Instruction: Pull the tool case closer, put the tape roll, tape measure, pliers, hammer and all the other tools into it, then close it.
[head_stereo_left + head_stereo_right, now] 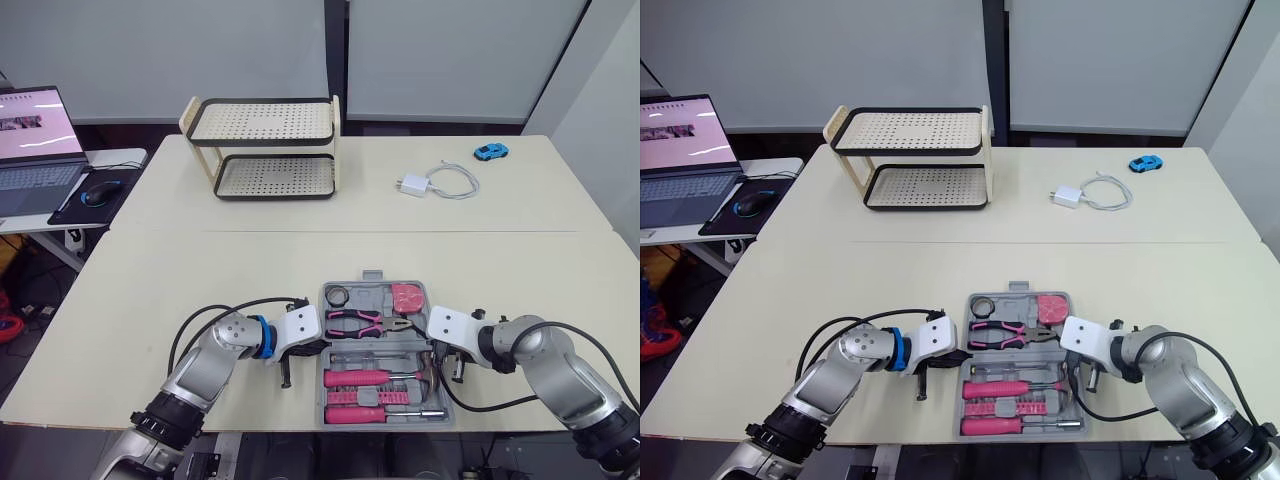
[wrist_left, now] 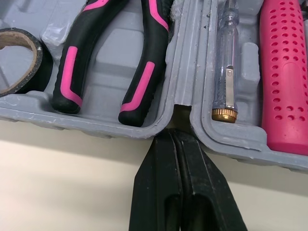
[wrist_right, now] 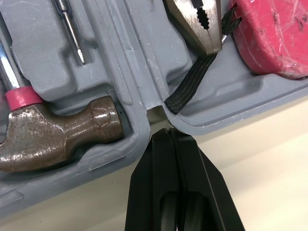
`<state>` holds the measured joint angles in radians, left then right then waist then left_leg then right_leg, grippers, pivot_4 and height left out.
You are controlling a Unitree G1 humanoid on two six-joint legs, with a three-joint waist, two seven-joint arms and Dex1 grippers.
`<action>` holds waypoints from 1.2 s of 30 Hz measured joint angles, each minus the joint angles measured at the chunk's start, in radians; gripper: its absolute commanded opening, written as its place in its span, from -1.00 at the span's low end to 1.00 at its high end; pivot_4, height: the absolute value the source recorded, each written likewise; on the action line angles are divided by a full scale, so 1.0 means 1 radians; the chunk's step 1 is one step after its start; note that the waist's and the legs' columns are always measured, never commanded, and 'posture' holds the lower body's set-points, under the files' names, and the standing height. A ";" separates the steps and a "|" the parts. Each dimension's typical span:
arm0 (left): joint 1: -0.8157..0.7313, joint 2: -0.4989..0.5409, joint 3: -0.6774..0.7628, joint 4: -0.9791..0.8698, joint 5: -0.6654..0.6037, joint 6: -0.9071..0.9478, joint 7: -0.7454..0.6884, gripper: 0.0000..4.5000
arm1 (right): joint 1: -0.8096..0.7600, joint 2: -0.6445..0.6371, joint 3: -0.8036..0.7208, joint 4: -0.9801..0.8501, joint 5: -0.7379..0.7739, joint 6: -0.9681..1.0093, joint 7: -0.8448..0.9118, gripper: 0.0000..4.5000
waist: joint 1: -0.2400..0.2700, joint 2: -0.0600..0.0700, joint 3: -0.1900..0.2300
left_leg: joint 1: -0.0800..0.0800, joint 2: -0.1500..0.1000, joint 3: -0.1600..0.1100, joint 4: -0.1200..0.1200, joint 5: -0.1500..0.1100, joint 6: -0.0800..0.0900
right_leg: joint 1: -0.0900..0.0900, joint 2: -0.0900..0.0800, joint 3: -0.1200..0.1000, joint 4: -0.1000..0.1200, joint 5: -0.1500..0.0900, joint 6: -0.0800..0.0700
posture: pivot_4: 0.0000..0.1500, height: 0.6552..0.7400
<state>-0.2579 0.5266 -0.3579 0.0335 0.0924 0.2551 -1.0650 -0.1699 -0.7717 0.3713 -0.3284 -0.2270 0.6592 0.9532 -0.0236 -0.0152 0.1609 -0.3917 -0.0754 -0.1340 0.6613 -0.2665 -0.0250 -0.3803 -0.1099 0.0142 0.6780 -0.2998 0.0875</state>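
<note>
Grey tool case point(image 1: 372, 275) holds pink-and-black pliers point(image 1: 365, 322), a pink tape measure point(image 1: 407, 296), black tape roll point(image 2: 44, 67) and brown-headed hammer point(image 3: 53, 137); far behind, a cream, dot-perforated rack point(image 1: 262, 121) edged in black.

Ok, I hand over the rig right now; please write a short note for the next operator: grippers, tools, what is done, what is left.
Left gripper: shut, empty, tips at the hinge notch on the left side of the tool case.
Right gripper: shut, empty, at the right hinge notch.
Case: open, near the table's front edge. Tape roll, tape measure, pliers and hammer lie inside.
Done: case near, tools packed.
Left: close the case.
</note>
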 measured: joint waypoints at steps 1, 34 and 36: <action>0.003 0.003 0.004 -0.002 -0.001 0.000 0.003 -0.99 | 0.000 -0.004 -0.003 0.001 0.000 -0.006 0.000 -1.00 | 0.000 0.000 0.000 | 0.000 0.000 0.000 0.000 0.000 0.000 | 0.000 0.000 0.000 0.000 0.000 0.000 | 1.00 1.00; 0.225 0.104 0.005 -0.307 -0.275 -0.131 -0.093 -1.00 | -0.219 0.144 -0.594 0.383 0.769 0.503 -0.033 0.99 | -0.003 0.001 0.002 | -0.004 0.000 0.002 -0.001 0.000 0.000 | -0.005 0.000 0.001 0.000 0.000 0.000 | 1.00 1.00; 0.215 0.087 -0.016 -0.292 -0.259 -0.133 -0.082 -1.00 | -0.223 0.153 -0.593 0.409 0.779 0.506 -0.047 0.99 | -0.003 0.001 0.002 | -0.004 0.000 0.002 -0.001 0.000 0.000 | -0.005 0.000 0.002 0.000 0.000 0.000 | 1.00 1.00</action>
<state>-0.0430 0.6139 -0.3740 -0.2580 -0.1662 0.1218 -1.1473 -0.3934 -0.6182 -0.2220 0.0803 0.5519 1.1656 0.9065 -0.0266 -0.0141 0.1625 -0.3961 -0.0754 -0.1322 0.6606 -0.2667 -0.0247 -0.3850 -0.1103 0.0157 0.6778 -0.2996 0.0871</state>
